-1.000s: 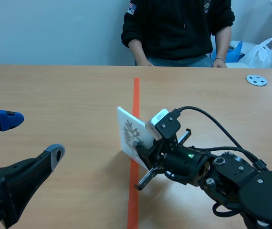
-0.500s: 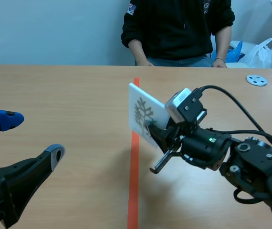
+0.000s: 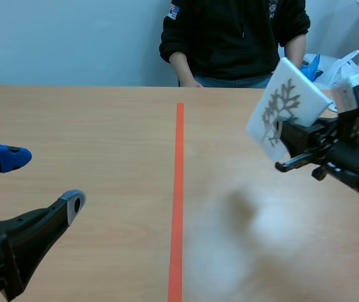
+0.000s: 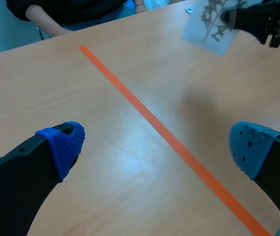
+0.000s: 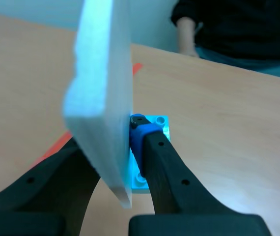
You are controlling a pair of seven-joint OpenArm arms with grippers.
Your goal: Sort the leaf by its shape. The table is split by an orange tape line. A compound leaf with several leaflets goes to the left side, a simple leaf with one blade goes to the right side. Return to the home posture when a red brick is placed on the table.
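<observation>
A white card printed with a grey, branching leaf is held tilted in the air over the right side of the table, and my right gripper is shut on its lower edge. In the right wrist view the card stands edge-on between the fingers of the right gripper, and a light blue studded plate shows beside the finger; whether it belongs to the card I cannot tell. My left gripper hangs open low at the left, well left of the orange tape line. The left wrist view shows the card far ahead of the left gripper.
A person sits across the table with hands at the far edge. A white plastic bag lies behind the table at the right. A small grey disc rests near the far right edge.
My right arm has lifted the card from the tape line and carried it up and to the right, over the right side. The left arm has not moved.
</observation>
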